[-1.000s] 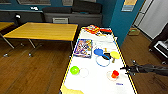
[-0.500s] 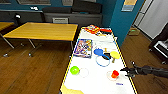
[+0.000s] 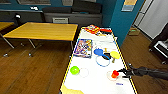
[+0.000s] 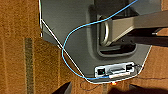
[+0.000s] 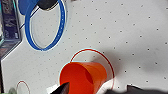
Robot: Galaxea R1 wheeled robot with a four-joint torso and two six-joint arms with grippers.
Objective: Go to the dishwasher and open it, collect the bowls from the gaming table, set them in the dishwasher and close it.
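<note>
Bowl collection looks barely begun, with everything on the long white-topped gaming table (image 3: 100, 80) apparently yet to be gathered and no dishwasher to be seen, so loading and closing it remain. Beside it stands a yellow-topped wooden table (image 3: 42, 30). On the white top lie a colourful board game box (image 3: 83, 47) and a small lime-green bowl (image 3: 74, 70), and a blue and a red circle are printed on it. At the red circle stands an orange plastic cup (image 3: 114, 74). The right gripper (image 3: 124, 72) hovers just beside the cup; I cannot tell whether its claw is apart or together
</note>
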